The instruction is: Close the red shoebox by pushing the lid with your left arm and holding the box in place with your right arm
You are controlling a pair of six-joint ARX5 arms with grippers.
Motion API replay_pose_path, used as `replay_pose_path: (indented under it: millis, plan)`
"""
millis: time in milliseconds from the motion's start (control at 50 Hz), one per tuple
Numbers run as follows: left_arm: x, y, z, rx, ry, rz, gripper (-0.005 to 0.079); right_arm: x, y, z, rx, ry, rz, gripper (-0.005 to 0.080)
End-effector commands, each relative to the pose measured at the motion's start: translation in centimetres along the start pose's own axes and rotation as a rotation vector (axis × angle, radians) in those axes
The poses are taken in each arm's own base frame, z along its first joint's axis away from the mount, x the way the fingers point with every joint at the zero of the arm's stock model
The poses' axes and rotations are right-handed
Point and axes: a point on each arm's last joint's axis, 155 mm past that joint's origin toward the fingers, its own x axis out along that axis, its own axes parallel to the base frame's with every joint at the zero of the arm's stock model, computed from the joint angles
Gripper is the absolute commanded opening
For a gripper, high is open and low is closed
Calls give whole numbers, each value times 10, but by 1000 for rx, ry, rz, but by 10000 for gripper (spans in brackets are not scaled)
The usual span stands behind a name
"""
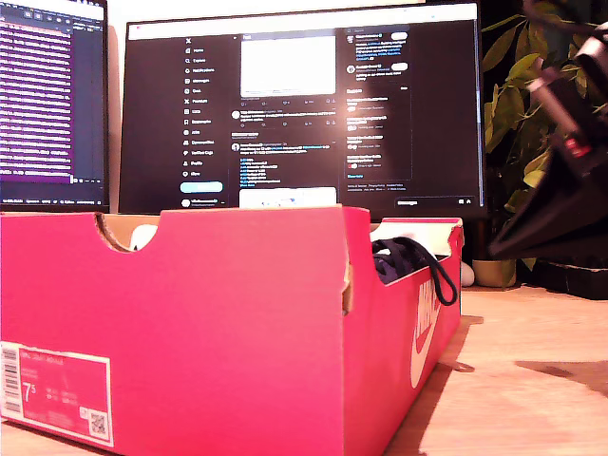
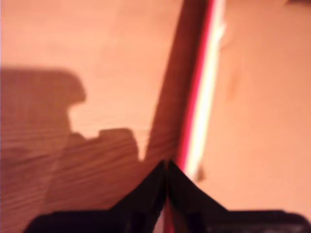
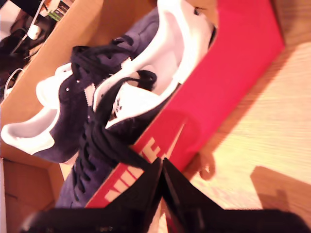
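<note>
The red shoebox (image 1: 237, 323) stands open on the wooden table, its labelled end wall towards the exterior camera. Dark blue shoes (image 3: 97, 111) with white lining and black laces lie inside; one lace (image 1: 442, 280) hangs over the logo wall. My second gripper (image 3: 162, 161) is shut and empty, its tips just above the top edge of the box's red logo wall (image 3: 228, 82). My first gripper (image 2: 166, 164) is also shut and empty, right beside a blurred red and white edge (image 2: 197, 102) over the table. Whether that edge is the lid, I cannot tell.
An arm's dark body (image 1: 560, 180) hangs at the exterior view's upper right, beside the box. Two lit monitors (image 1: 304, 104) stand behind the box, and a leafy plant (image 1: 518, 95) is at the exterior view's right. Bare wooden table (image 1: 532, 380) lies beside the logo wall.
</note>
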Motion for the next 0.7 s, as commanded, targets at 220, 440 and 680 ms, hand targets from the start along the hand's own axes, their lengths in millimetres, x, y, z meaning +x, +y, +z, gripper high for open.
replay_pose_path:
  millis: [220, 440, 680]
  plan:
    - [23, 22, -18, -66, 122, -14, -19, 24, 7, 13, -32, -5, 22, -12]
    - [26, 17, -27, -98, 161, -54, -19, 46, 7, 9, -41, 34, 20, -12]
    - [21, -7, -29, -125, 174, -171, -19, 61, 8, 3, -51, 63, 32, -12]
